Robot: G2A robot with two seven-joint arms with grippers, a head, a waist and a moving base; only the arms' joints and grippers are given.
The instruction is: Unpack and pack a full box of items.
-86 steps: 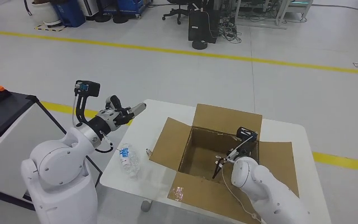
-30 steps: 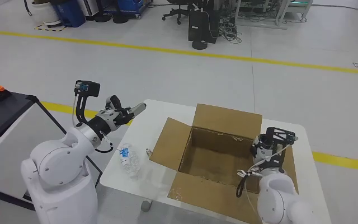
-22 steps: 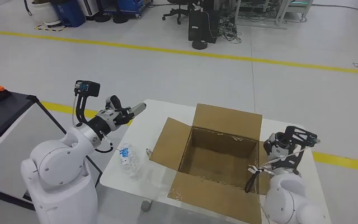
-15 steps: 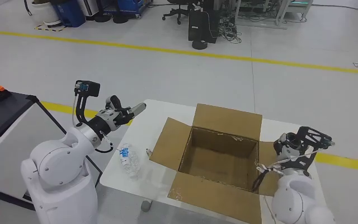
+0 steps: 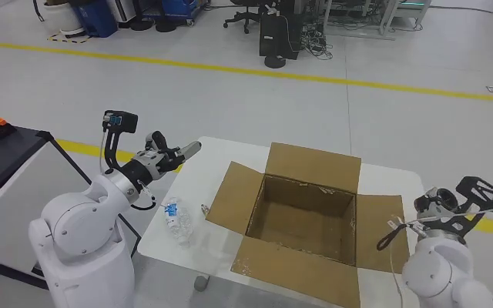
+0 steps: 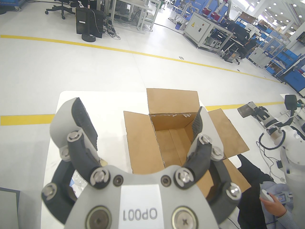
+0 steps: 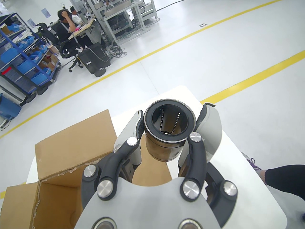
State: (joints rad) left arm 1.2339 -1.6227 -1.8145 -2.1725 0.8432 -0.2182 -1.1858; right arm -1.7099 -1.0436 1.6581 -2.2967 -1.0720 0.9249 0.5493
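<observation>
An open cardboard box [image 5: 308, 215] stands on the white table [image 5: 219, 158], flaps spread, its floor bare cardboard. My right gripper [image 7: 170, 120] is shut on a dark metal cylinder with a hollow bore [image 7: 164, 147], held above the table beside the box's flap. From above, that gripper [image 5: 435, 204] hangs past the box's right flap at the table's right edge. My left gripper [image 6: 138, 110] is open and holds nothing; it hovers off the table's left corner [image 5: 189, 148], pointing toward the box [image 6: 166, 139].
A crumpled clear plastic bottle [image 5: 176, 218] lies on the table left of the box, with a small item [image 5: 204, 208] beside it. A dark side table [image 5: 23, 146] stands at the far left.
My right arm rose out of the box and swung right, past the right flap to the table's edge, carrying the metal cylinder. The left arm kept still.
</observation>
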